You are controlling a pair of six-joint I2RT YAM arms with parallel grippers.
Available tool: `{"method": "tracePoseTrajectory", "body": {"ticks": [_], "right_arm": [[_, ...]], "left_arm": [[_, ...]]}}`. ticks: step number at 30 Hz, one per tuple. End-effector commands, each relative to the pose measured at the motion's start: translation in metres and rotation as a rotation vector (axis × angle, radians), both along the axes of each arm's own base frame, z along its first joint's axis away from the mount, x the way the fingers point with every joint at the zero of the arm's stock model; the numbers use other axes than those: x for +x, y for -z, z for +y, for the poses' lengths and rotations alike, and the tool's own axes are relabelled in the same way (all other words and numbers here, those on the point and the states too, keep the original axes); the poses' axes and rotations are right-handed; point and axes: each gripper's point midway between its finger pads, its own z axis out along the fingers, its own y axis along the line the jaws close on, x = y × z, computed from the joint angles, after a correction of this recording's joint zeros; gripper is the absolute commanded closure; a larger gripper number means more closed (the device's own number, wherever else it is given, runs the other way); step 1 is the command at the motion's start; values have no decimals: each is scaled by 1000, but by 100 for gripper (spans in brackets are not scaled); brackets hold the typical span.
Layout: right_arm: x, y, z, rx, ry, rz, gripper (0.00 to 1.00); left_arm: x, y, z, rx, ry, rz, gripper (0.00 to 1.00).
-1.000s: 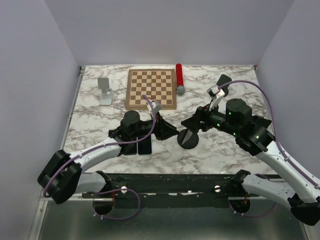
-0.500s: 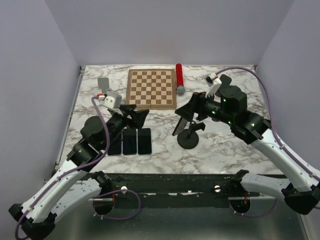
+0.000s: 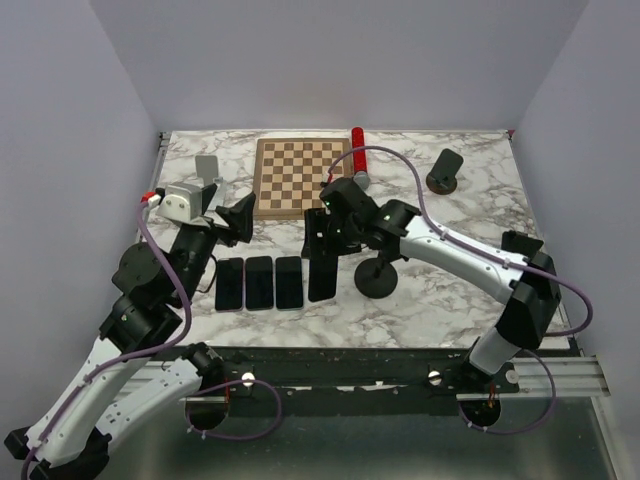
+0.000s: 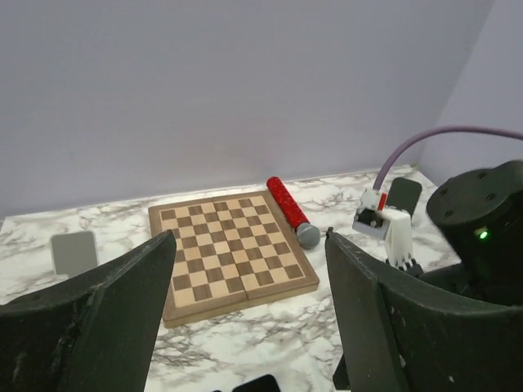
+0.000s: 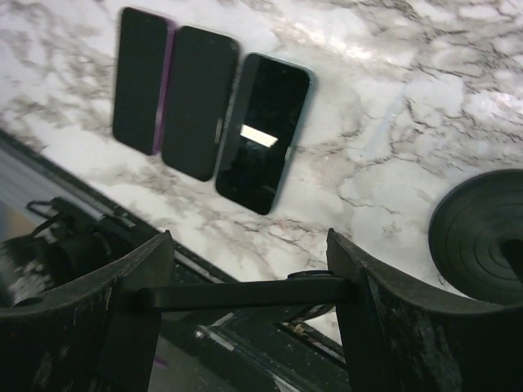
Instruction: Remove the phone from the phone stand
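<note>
Right hand (image 3: 323,225) pinches thin flat black phone (image 5: 245,292) beside round-based black stand (image 3: 377,281)

right gripper (image 5: 249,265) clamping phone (image 5: 245,292) edge-on, three phones (image 5: 196,102) on table (image 5: 392,122), stand base (image 5: 482,237)

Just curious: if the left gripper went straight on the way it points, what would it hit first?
Probably the wall behind the chessboard, which sits framed between the fingers of the open left gripper in its wrist view, though depth is unclear.
</note>
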Motion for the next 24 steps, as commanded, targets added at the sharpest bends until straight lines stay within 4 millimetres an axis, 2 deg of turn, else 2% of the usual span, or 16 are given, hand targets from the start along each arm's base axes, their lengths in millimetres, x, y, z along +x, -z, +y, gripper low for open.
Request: {"method": "tracePoseTrajectory", "body": {"ticks": [1,5,7,15,19,24], "right_arm": [[11,29,-4,-106,115,24,99],[13,68,1,-165,128,74,99],[16,82,0,-190,159,85,99],[36,114,14,-230,221,91,99],[40,128,8,-284,246,91,99],[42,139,1,-327,262,82,99]], "left_arm": [[16,11,8,123,-88,-24,18],[25,46,3,190,-92,22,18],[26,54,0,211,-77,29,18],[26,62,-6,190,-50,35,18],[27,66,-16,191,-7,50,18],[26,65,-18,193,4,58,18]]}}
